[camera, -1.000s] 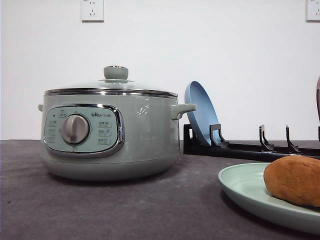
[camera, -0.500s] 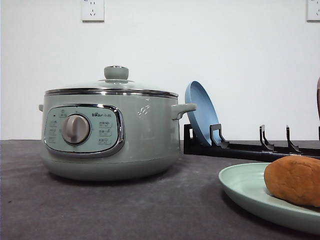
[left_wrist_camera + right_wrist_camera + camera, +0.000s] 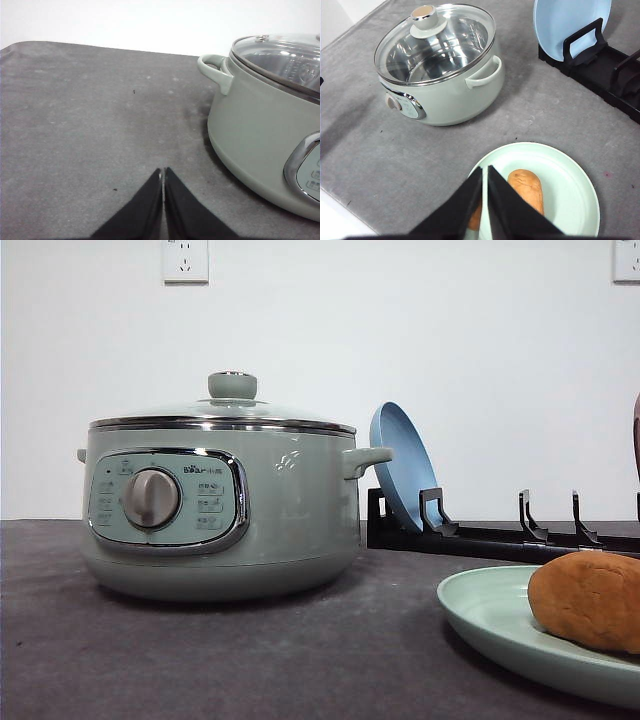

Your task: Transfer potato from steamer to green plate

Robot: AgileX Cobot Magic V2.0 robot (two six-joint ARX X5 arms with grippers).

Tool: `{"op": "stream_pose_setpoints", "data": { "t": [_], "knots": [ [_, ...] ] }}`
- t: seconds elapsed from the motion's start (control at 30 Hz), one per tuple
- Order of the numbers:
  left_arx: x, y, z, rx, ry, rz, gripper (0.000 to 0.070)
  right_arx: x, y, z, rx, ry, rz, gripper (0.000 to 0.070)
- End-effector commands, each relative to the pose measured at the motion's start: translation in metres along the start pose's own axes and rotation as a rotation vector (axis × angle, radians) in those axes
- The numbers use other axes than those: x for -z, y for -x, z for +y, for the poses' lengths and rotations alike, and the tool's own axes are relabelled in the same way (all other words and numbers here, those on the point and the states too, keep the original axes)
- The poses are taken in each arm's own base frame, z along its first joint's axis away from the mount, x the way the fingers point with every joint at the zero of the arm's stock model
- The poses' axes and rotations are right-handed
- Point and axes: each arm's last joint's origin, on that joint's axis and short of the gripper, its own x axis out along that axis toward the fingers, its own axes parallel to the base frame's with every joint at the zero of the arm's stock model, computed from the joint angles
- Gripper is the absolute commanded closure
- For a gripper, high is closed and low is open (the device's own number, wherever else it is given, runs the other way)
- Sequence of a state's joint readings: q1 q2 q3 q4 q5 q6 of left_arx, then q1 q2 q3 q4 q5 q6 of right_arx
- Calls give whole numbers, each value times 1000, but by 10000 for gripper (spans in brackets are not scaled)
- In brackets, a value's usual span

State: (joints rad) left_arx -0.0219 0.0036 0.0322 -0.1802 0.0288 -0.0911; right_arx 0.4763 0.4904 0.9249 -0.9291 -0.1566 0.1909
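The potato (image 3: 588, 600) lies on the green plate (image 3: 485, 615) at the lower right of the front view, well apart from the steamer (image 3: 220, 510), which stands left of centre on the grey table (image 3: 250, 660) with its glass lid (image 3: 225, 410) on. In the right wrist view the steamer's pot looks bare through the lid, and the right tool (image 3: 485, 172) hangs above the plate's near edge with its two black fingers pressed together, holding nothing. In the left wrist view the left tool (image 3: 163, 175) is likewise closed and empty, over bare table beside the steamer. A blue plate (image 3: 403, 465) stands upright in a black rack (image 3: 500, 535) behind the steamer, toward the right.
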Motion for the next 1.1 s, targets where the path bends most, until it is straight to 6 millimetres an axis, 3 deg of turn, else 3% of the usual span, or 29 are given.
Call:
{"op": "stream_pose_setpoints", "data": {
  "t": [0.0, 0.33, 0.43, 0.73, 1.07],
  "knots": [
    [7, -2, 1, -6, -11, 26, 700, -3, 1, 1, -8, -5, -17, 696],
    [7, -2, 1, -6, -11, 26, 700, 2, 0, -6, 61, -12, -80, 696],
    [7, -2, 1, -6, -11, 26, 700, 17, -10, -17, 130, -23, -180, 696],
    [7, -2, 1, -6, -11, 26, 700, 81, -54, -60, 399, 168, -424, 695],
    [7, -2, 1, -6, -10, 26, 700, 131, -86, -89, 519, 104, -391, 696]
  ]
}}
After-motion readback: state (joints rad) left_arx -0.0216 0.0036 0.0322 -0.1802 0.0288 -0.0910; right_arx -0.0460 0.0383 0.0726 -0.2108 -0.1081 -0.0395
